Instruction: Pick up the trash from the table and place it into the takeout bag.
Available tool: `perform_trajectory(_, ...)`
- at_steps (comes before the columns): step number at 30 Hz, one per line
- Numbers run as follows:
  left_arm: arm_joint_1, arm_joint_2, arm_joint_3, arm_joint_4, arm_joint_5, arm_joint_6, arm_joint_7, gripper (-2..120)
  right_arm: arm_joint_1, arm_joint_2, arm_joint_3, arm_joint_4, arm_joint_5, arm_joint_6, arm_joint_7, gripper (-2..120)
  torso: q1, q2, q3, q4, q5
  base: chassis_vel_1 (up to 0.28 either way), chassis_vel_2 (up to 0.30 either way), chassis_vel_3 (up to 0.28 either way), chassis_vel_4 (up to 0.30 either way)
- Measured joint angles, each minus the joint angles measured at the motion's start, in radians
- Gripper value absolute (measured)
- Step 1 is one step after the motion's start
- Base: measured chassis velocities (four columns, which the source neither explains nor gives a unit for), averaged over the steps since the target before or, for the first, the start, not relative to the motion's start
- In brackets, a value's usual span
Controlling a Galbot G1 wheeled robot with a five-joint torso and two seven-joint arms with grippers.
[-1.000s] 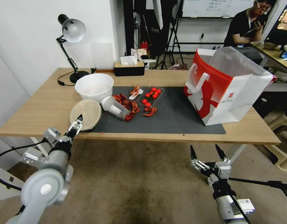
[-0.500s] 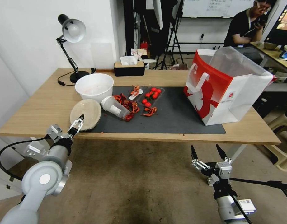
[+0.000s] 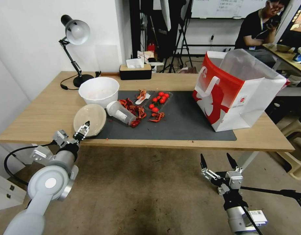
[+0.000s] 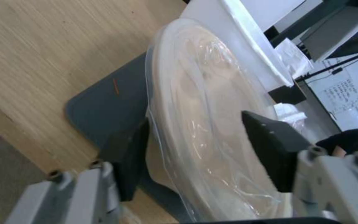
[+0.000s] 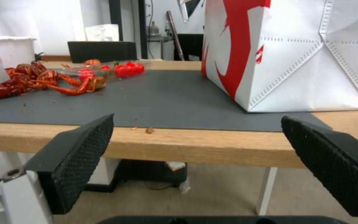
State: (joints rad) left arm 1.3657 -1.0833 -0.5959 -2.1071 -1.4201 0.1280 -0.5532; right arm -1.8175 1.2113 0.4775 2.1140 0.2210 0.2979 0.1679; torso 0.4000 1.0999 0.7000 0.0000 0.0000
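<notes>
A round beige lid [image 3: 91, 116] wrapped in clear film lies at the front left of the table [image 3: 49, 111], partly on the dark mat [image 3: 183, 120]. My left gripper [image 3: 83, 129] is open at the lid's near rim. In the left wrist view the lid [image 4: 195, 77] passes between the left gripper [image 4: 195, 121], one finger under its edge and one over it. A clear plastic cup [image 3: 121, 112] lies on its side beside the lid. The red-and-white takeout bag [image 3: 237, 94] stands open at the right. My right gripper [image 3: 215, 156] hangs open below the table's front edge, facing the takeout bag [image 5: 295, 62].
Red crayfish shells [image 3: 135, 111] and a clear tray of tomatoes [image 3: 158, 98] lie mid-mat. A white bowl [image 3: 99, 91] sits behind the lid. A desk lamp [image 3: 73, 36] and a tissue box [image 3: 135, 71] stand at the back. Bare mat lies between the shells and the bag.
My left arm has lowered at the elbow and its gripper has edged slightly right along the lid's near rim. The lid and the right arm have not moved.
</notes>
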Motion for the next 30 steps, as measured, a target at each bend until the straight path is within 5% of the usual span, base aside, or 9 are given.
perform_trajectory(16,0.008,0.009,-0.025,0.006,-0.035,-0.016,-0.005,7,0.001,0.004,-0.001,0.003,-0.007,-0.002,0.000,100,0.000,0.000,0.000,-0.0001,0.0000,0.000,0.000,0.000,0.000)
perform_trajectory(24,0.037,0.005,-0.061,-0.009,-0.039,-0.019,0.010,4,0.001,0.003,-0.003,0.007,-0.009,-0.006,0.000,100,0.000,0.000,0.000,-0.0001,0.0001,0.000,0.000,0.000,0.000)
perform_trajectory(30,0.089,0.004,-0.094,-0.050,0.059,-0.073,0.104,4,0.001,0.001,-0.007,0.008,-0.009,-0.007,0.000,100,0.000,0.000,0.000,0.0000,0.0001,0.000,0.000,0.000,0.000)
